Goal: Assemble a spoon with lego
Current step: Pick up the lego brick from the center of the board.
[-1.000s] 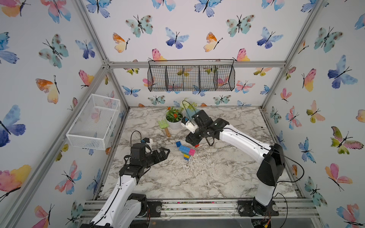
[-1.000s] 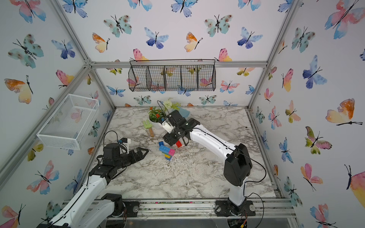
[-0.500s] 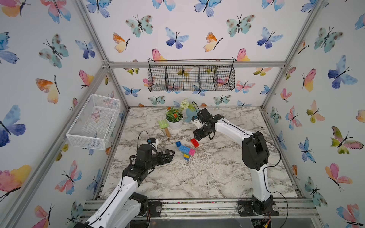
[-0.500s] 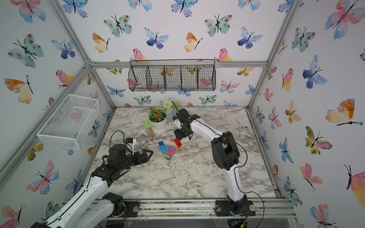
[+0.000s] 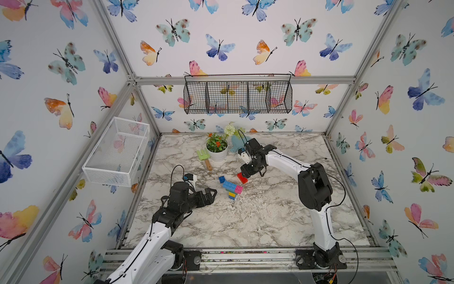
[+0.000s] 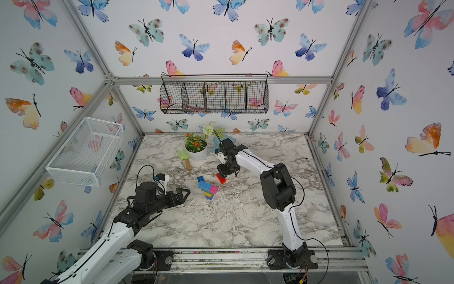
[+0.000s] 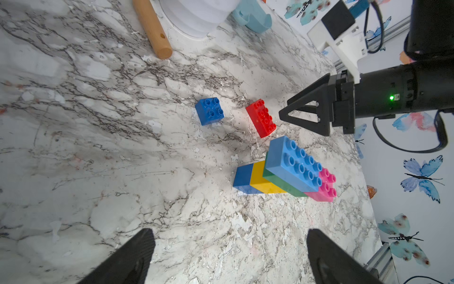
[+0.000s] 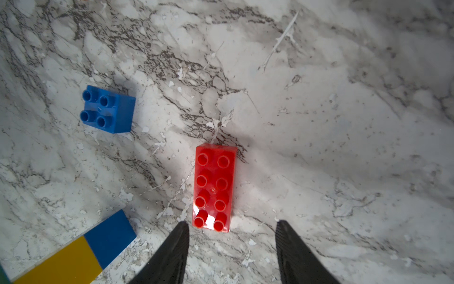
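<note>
The part-built spoon [image 5: 232,188] [image 6: 208,188] [image 7: 292,169] lies mid-table: a dark blue and yellow stem [image 8: 73,253], with green, light-blue and pink bricks at the wide end. A red lego brick [image 5: 242,178] [image 6: 221,178] [image 7: 261,118] [image 8: 213,186] lies flat, studs up, just behind the spoon. A small dark blue brick [image 5: 221,179] [image 7: 209,111] [image 8: 107,109] sits loose to the red brick's left. My right gripper [image 5: 245,173] [image 8: 232,225] hovers open at the red brick's near end, with nothing between the jaws. My left gripper [image 5: 213,193] [image 7: 229,233] stands wide open left of the spoon.
A white flower pot [image 5: 217,150], a green toy rake [image 5: 204,155] with a wooden handle and a pale-blue dish [image 5: 235,143] stand at the back. A white wire basket [image 5: 115,150] hangs on the left wall, a black one [image 5: 237,94] on the back wall.
The right arm's elbow has swung in toward the middle and its jaws have narrowed over the red brick. The left gripper has edged slightly toward the bricks.
</note>
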Robot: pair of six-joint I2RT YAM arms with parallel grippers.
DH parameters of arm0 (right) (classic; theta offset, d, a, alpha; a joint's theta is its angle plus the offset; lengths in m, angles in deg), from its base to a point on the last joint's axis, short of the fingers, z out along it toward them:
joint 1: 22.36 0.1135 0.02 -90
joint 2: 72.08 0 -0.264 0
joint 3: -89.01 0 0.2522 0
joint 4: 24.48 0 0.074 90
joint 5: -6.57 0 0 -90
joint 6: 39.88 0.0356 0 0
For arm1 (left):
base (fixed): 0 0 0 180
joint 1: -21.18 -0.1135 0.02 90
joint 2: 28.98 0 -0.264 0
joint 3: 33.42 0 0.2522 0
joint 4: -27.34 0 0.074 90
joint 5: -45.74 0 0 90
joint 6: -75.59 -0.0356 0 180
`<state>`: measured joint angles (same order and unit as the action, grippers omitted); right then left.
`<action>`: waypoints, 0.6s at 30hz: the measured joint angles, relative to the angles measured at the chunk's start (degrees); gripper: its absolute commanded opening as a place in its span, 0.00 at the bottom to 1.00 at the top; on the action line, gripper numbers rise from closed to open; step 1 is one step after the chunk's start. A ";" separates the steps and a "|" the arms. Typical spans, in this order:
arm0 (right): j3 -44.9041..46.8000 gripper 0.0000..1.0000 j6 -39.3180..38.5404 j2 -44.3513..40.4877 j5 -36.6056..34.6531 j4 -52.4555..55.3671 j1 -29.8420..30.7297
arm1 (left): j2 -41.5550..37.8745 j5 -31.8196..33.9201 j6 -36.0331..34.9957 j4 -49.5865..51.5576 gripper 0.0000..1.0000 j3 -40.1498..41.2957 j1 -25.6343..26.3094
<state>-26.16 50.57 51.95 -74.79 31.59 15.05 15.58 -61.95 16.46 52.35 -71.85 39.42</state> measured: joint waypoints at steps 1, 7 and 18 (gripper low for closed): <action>0.02 0.59 0.00 0.20 -0.02 0.00 0.22 | -0.33 0.00 0.00 -0.04 0.98 0.15 0.00; -0.11 0.59 0.02 2.36 -0.07 -0.37 1.49 | -0.74 -0.09 0.00 -0.26 0.98 0.17 0.00; -0.24 0.50 0.61 4.74 -3.52 -0.44 2.67 | -0.74 -0.15 -0.02 -0.28 0.98 0.17 0.00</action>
<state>-26.40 51.18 56.69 -78.31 31.15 17.71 14.84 -62.10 16.44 52.07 -71.68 39.42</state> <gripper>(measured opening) 0.513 0.984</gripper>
